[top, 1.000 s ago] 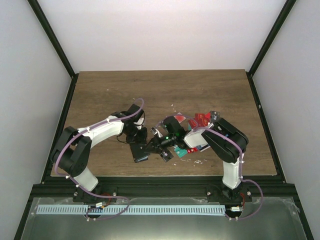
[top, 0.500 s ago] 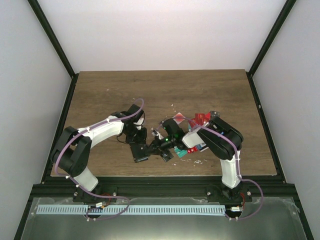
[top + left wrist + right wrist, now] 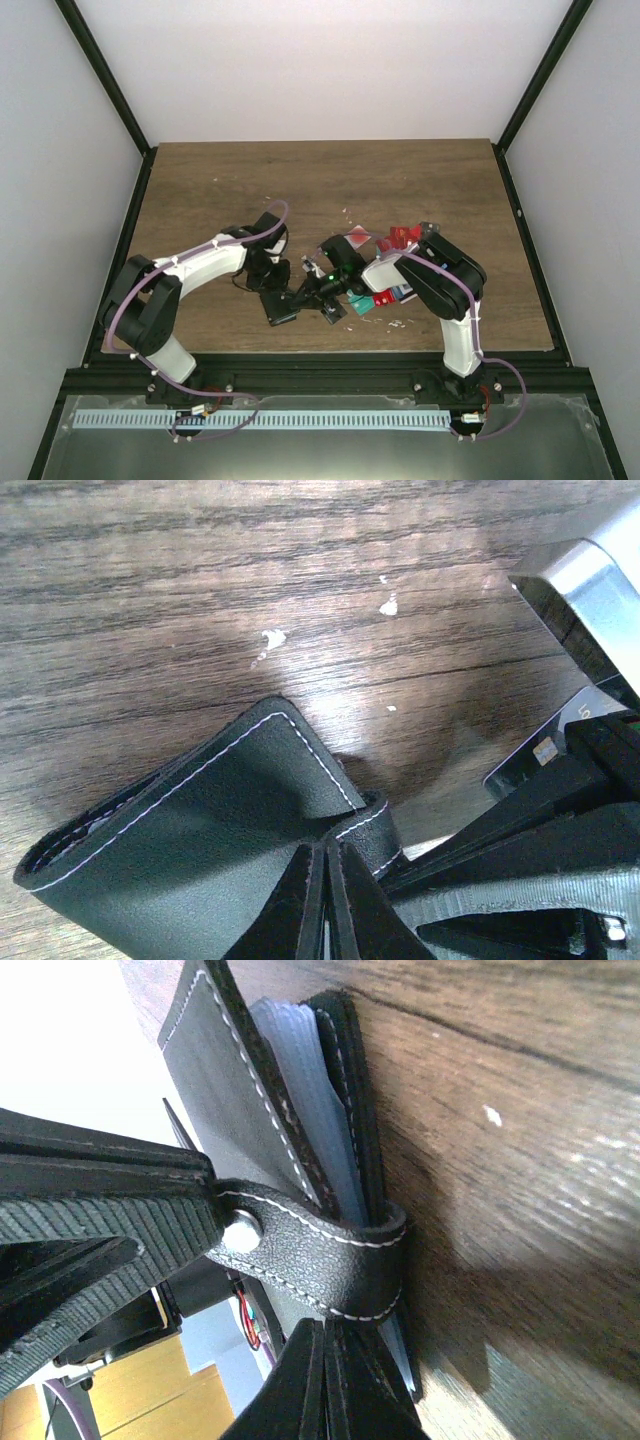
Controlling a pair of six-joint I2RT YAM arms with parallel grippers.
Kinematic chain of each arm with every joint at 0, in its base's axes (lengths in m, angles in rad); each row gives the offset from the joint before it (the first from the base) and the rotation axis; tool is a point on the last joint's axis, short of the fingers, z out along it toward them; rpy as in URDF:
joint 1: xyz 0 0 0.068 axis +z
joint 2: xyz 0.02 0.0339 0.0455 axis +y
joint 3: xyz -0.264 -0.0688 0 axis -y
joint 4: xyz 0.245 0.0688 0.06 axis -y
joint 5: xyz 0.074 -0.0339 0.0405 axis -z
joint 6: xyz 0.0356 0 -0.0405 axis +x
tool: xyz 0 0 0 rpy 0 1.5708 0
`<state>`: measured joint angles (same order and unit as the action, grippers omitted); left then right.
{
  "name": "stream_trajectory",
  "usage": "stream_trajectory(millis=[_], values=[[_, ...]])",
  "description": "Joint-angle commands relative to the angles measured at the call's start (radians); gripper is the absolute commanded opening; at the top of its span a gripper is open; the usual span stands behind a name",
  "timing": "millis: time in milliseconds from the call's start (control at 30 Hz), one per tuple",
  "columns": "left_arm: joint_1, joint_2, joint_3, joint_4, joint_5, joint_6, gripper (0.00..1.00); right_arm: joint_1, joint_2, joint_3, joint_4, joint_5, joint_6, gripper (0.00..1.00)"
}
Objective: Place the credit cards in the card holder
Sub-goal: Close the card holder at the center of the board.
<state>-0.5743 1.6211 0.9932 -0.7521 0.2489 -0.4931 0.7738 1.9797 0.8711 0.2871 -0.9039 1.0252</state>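
The black card holder (image 3: 281,308) with white stitching sits between both grippers, partly open and tipped up, with light blue sleeves (image 3: 300,1070) showing. My left gripper (image 3: 276,287) is shut, its tips (image 3: 325,848) pressing on the cover's face at the end of the snap tab (image 3: 372,825). My right gripper (image 3: 306,293) is shut too, its tips (image 3: 325,1325) against the lower edge of the snap tab (image 3: 330,1260). Whether they pinch the tab is unclear. Credit cards lie to the right: red ones (image 3: 402,238), a teal one (image 3: 361,304) and a blue one (image 3: 404,294).
The card pile is partly hidden under my right arm (image 3: 440,275). Small white flecks (image 3: 270,638) dot the wooden table (image 3: 330,180). Black frame rails run along the table's left edge (image 3: 125,260) and right edge (image 3: 530,250).
The right gripper has closed its jaws at the snap tab and moved slightly down. The left gripper has stayed shut and shifted slightly left.
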Motion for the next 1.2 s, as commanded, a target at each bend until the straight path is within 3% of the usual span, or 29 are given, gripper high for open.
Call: stream_trajectory(millis=[0, 1167], values=[[0.002, -0.029, -0.027, -0.021, -0.036, 0.015, 0.04, -0.004, 0.046, -0.008, -0.173, 0.131, -0.024, 0.01], [-0.006, -0.086, -0.154, -0.002, -0.092, -0.017, 0.04, -0.003, 0.070, 0.044, -0.259, 0.181, -0.032, 0.01]])
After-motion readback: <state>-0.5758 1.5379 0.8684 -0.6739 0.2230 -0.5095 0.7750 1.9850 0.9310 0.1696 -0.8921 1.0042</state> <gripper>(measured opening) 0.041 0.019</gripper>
